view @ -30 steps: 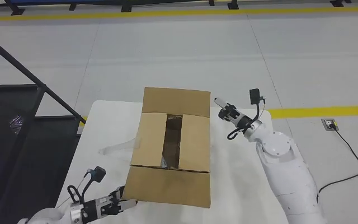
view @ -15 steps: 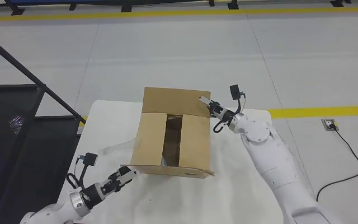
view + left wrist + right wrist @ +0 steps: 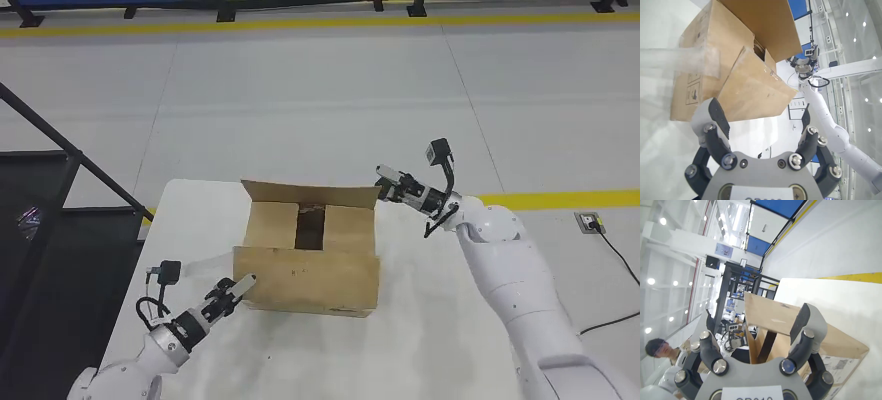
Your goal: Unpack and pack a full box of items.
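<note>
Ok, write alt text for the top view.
A cardboard box sits on a white table, its top flaps partly open over a dark gap. The left gripper is open by its near corner, the right gripper open at its far flap.

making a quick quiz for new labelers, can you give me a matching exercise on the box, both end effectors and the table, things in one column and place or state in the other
Things
1. cardboard box
2. left end effector
3. right end effector
4. table

Place or state
A. open, by the box's far right corner
B. mid-table, top flaps partly open
C. white, bears the box
D. open, by the box's near left corner

Pairs: 1-B, 2-D, 3-A, 4-C
</note>
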### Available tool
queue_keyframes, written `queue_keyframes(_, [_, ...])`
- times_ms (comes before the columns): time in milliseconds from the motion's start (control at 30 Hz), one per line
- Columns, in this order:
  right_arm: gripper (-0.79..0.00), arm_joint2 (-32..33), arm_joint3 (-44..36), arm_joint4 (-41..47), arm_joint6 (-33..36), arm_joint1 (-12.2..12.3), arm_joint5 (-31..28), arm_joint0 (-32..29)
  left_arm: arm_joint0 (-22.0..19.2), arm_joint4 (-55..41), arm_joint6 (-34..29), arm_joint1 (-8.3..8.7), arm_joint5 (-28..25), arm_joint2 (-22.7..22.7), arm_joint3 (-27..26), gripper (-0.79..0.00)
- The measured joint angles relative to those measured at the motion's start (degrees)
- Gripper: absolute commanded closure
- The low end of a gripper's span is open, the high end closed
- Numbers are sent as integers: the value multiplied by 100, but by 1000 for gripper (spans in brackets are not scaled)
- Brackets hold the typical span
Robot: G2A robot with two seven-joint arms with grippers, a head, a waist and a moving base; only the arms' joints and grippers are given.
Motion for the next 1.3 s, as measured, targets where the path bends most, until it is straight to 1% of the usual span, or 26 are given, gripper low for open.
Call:
queue_keyframes(133, [-785,124,-152,430,886,81,-28,-40,-96,230,166,-2,112,148,10,-785])
queue_keyframes(167, [-785,128,-260,536,1084,103,53,-69,-129,297,213,-4,153,199,20,-785])
queue_keyframes(267, [-785,79,-611,587,1387,175,377,-174,-211,459,297,-7,225,324,42,-785])
queue_keyframes(400, [-785,-54,-908,536,1661,229,662,-252,-307,567,335,-10,279,465,99,-785])
queue_keyframes(467, [-785,-152,-945,427,1689,229,820,-224,-362,618,340,-12,306,539,130,-785])
queue_keyframes(533, [-785,-273,-993,254,1571,216,1034,-190,-409,671,349,-13,316,605,154,-785])
queue_keyframes(867, [-785,-822,-1538,-126,1258,148,2419,-291,-561,860,462,-24,389,871,218,-785])
queue_keyframes(967, [-785,-876,-1657,-46,1334,151,2548,-407,-574,917,507,-24,392,909,215,-785])
queue_keyframes(1133, [-785,-873,-1835,-35,1386,198,2576,-654,-581,916,599,-26,405,925,219,-785])
queue_keyframes(1300, [-785,-812,-2048,-143,1074,258,2637,-905,-618,893,706,-32,466,934,262,-785])
